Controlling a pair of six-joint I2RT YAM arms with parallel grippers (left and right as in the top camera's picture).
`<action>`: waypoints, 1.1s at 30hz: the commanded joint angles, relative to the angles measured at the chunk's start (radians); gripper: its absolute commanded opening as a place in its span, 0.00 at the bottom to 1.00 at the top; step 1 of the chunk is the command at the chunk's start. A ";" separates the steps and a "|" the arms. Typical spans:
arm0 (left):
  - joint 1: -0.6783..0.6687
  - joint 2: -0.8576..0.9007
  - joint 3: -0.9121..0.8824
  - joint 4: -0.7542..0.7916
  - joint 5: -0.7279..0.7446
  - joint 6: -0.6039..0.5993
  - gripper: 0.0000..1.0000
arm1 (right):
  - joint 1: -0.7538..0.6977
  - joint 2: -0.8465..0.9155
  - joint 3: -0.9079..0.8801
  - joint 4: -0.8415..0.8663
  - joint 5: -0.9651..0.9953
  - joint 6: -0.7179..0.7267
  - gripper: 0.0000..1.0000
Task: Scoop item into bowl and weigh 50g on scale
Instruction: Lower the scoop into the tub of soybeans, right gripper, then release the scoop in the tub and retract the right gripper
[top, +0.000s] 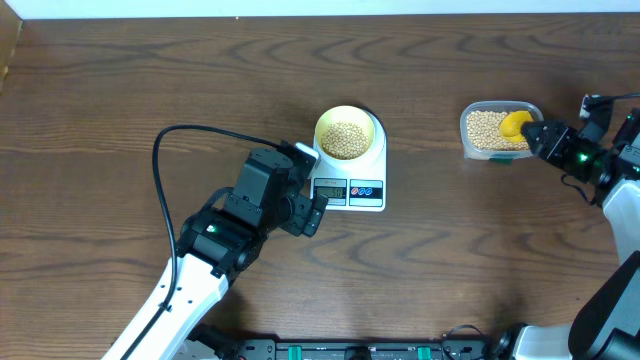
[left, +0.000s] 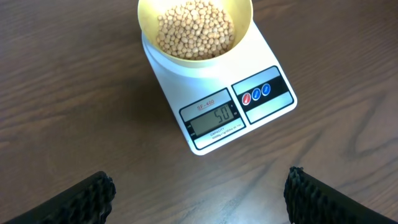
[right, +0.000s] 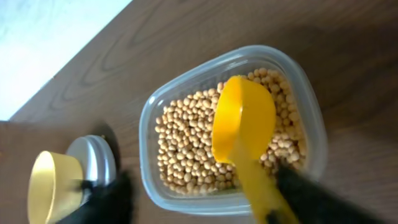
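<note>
Two ribbed black fingers (left: 87, 198) of the left gripper (left: 199, 202) stand wide apart at the bottom of the left wrist view, holding nothing above the dark wood-grain table (top: 100, 80). Above them in the frame, the flat white scale (left: 168, 87) reads 50 on its grey display (left: 212, 117). The round pale yellow-green bowl (left: 146, 18) sits on its platform, filled with smooth tan beans (left: 196, 28). At the overhead view's right, a clear rounded plastic tub (top: 466, 130) holds more beans and a glossy yellow scoop (top: 515, 124). Its handle reaches the right gripper (top: 545, 138); those fingers are opening to release it.
</note>
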 joint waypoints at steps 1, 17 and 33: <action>0.004 0.006 0.000 0.002 -0.009 -0.009 0.89 | 0.002 0.005 0.000 -0.001 0.021 -0.002 0.99; 0.004 0.006 0.000 0.002 -0.009 -0.008 0.89 | -0.001 0.005 0.000 -0.109 0.233 -0.149 0.99; 0.004 0.006 0.000 0.001 -0.009 -0.008 0.89 | -0.024 -0.096 0.002 -0.116 0.244 -0.406 0.99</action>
